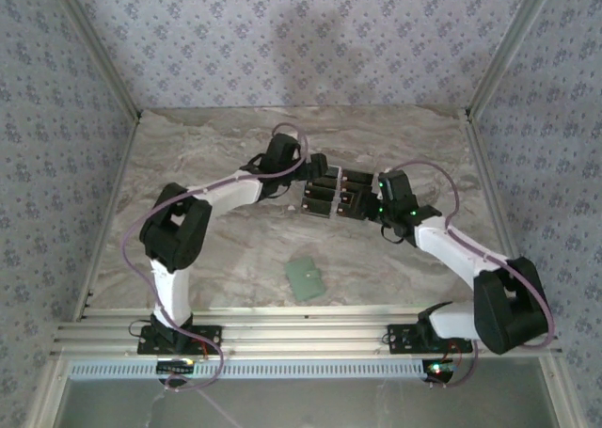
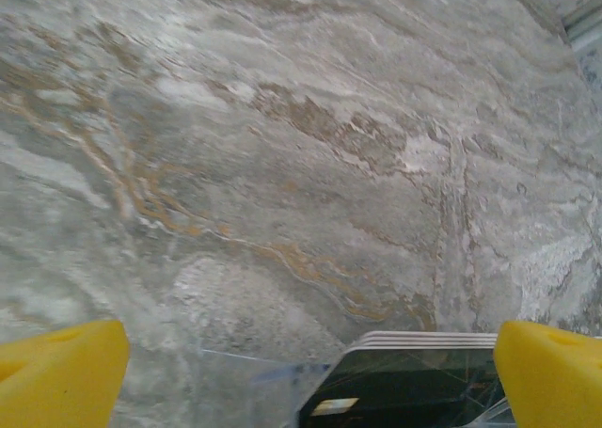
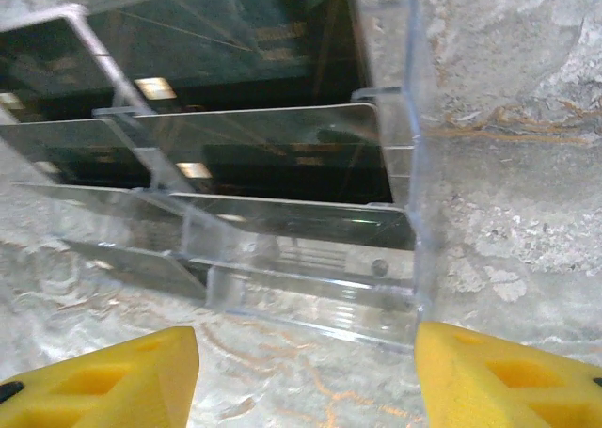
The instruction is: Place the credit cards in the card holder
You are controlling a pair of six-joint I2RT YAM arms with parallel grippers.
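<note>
The credit cards are black and stand in rows inside the card holder, a clear plastic rack at the table's middle. A small pale-green thing lies flat nearer the arm bases, apart from both grippers. My left gripper is at the rack's far left end, open wide; a stack of cards sits low between its yellow fingers, untouched. My right gripper faces the rack's right end, open, with bare table between its fingers. Cards lean in the rack's slots just ahead.
The marble-patterned table is fenced by patterned walls on three sides and a metal rail at the near edge. Open surface lies around the pale-green thing and behind the rack.
</note>
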